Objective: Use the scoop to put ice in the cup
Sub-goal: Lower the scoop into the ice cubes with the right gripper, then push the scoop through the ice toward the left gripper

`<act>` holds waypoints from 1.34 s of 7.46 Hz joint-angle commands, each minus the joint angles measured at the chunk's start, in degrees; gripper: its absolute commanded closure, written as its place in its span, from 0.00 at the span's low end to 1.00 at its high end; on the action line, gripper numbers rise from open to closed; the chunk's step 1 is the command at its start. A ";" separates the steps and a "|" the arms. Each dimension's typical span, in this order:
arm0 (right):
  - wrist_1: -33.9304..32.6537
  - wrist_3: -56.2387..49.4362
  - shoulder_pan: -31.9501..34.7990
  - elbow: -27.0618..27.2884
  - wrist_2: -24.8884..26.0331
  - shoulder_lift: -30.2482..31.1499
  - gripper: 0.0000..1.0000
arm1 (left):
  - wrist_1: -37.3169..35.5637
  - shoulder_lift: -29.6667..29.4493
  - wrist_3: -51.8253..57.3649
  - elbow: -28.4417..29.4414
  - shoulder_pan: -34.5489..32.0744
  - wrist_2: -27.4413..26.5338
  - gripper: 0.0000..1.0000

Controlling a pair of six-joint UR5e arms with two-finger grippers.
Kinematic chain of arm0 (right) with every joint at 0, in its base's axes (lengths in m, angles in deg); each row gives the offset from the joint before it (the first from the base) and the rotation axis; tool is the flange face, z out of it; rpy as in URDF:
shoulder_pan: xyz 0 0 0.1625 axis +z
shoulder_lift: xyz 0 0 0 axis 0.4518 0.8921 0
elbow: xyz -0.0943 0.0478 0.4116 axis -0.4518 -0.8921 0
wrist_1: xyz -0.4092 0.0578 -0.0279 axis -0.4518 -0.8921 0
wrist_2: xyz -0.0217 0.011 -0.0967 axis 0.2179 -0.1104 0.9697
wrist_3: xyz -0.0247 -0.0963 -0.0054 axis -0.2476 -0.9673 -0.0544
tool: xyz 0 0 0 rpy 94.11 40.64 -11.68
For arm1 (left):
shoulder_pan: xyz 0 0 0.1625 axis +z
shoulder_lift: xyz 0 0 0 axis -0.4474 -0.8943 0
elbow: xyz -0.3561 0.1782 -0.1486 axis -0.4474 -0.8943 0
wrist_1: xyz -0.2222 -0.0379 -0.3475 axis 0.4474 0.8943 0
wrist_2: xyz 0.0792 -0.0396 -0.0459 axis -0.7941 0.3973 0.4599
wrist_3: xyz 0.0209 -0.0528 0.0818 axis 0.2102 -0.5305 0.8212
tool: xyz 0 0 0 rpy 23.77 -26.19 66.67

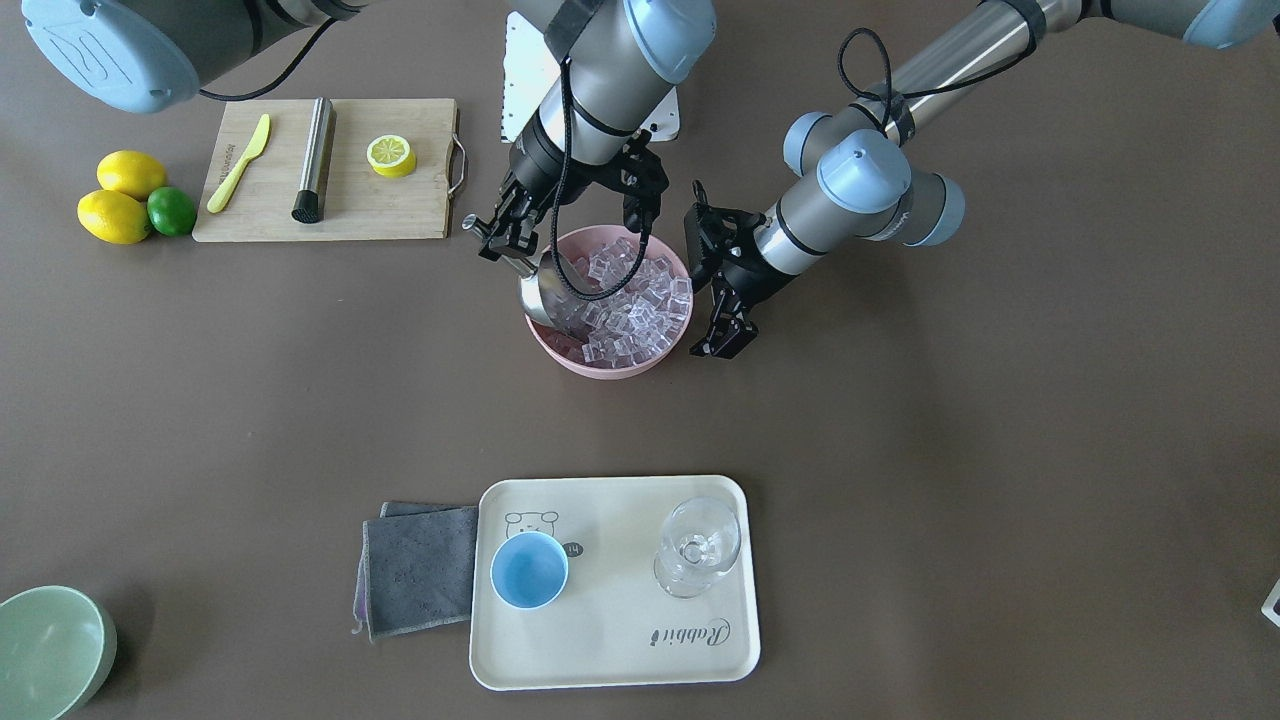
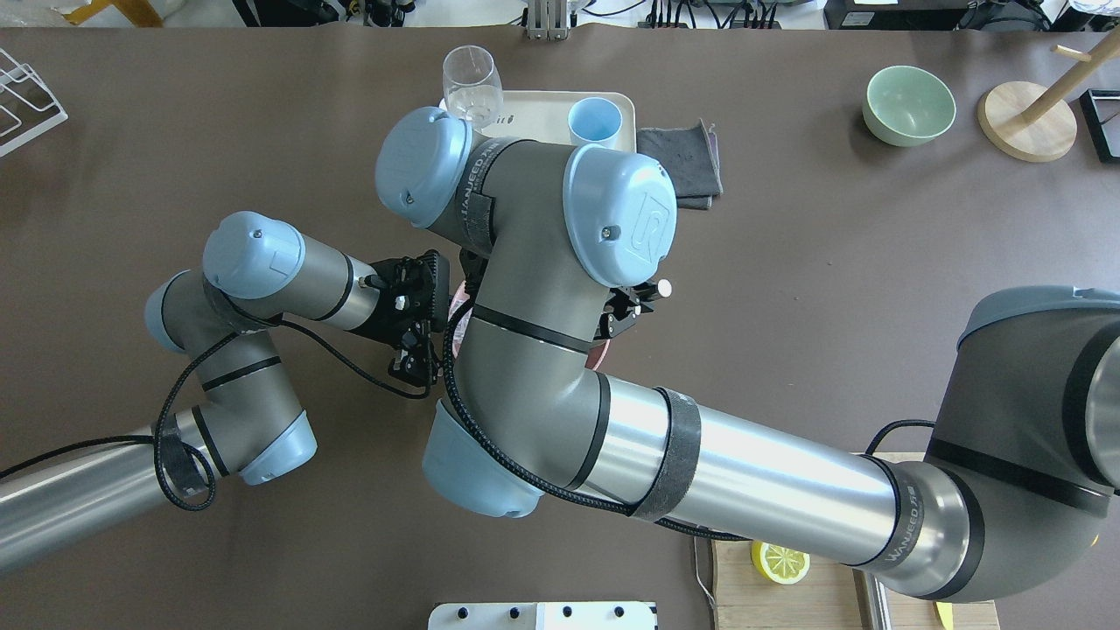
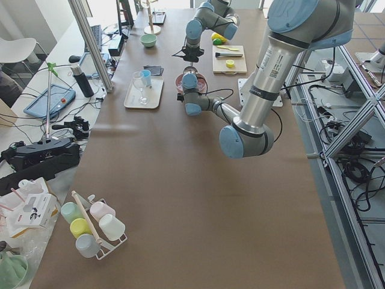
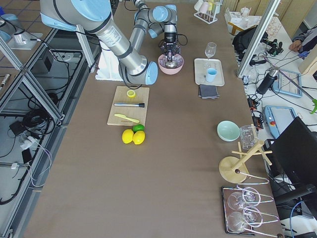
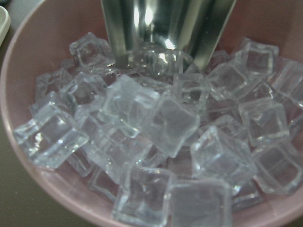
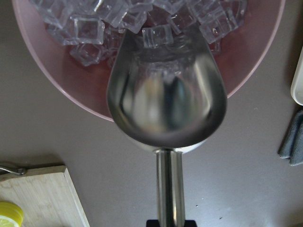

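My right gripper (image 1: 497, 240) is shut on the straight handle of the steel scoop (image 1: 543, 297). The scoop is tilted down, and its trough tip is pushed into the ice (image 1: 640, 300) in a pink bowl (image 1: 600, 368). In the right wrist view the scoop (image 6: 165, 94) has one cube at its mouth and its trough is otherwise bare. The left wrist view shows the ice (image 5: 156, 123) and the scoop's tip (image 5: 161, 28). My left gripper (image 1: 722, 345) looks wide open and empty, just outside the bowl's rim. The light-blue cup (image 1: 529, 570) stands empty on a cream tray (image 1: 620, 640).
A clear stemmed glass (image 1: 697, 547) shares the tray, and a grey cloth (image 1: 418, 570) lies beside it. A cutting board (image 1: 330, 170) holds a lemon half, a yellow knife and a steel cylinder, with lemons and a lime (image 1: 172, 211) next to it. A pale green bowl (image 1: 50, 650) sits at the corner.
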 commanded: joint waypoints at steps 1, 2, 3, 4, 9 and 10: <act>3.54 0.06 -0.02 8.74 -0.79 6.15 1.00 | -0.01 0.08 0.00 0.00 0.00 0.00 0.01; 6.69 0.06 -0.02 10.86 -1.14 8.61 1.00 | -0.01 0.08 0.00 0.00 0.00 0.00 0.01; 7.76 0.06 0.15 11.32 -1.32 8.98 1.00 | -0.01 0.08 0.00 0.00 0.00 0.00 0.01; 11.25 0.15 0.15 10.89 -1.32 10.20 1.00 | -0.01 0.08 0.00 0.00 0.00 0.00 0.01; 20.23 1.29 -0.02 11.06 -1.32 13.72 1.00 | -0.01 0.08 0.00 0.00 0.00 0.00 0.01; 21.56 1.29 0.15 12.02 -1.41 14.69 1.00 | -0.01 0.08 0.00 0.00 0.00 0.00 0.01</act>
